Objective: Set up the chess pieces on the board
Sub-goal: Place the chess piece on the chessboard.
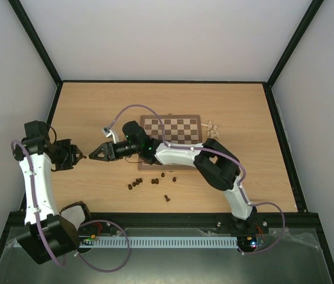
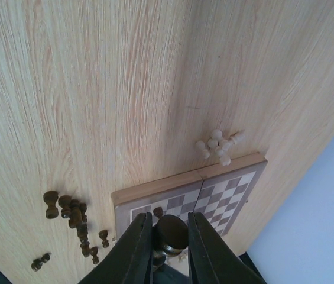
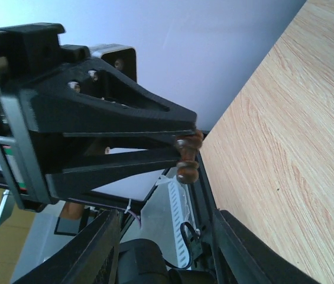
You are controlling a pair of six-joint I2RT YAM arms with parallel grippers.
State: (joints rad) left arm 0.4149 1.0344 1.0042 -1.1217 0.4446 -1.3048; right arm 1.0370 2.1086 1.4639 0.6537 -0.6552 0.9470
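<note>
Left tool (image 2: 169, 223) clamped on one dark chessman (image 2: 171, 234), mid-air, well left of the board (image 1: 171, 129). Right tool (image 1: 94, 153) part-open, empty, nose to nose with it. Risk: left lets go before right pinches, and the tiny piece drops to the surface (image 1: 243, 171).

There are no words, numbers, brand names or signs clear enough to read in any of these views.

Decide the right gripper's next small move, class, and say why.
Probably ease the open right gripper forward until its fingers straddle the dark chess piece. The left gripper holds that piece pinched at its tips above the table, and the two grippers face each other tip to tip.
</note>
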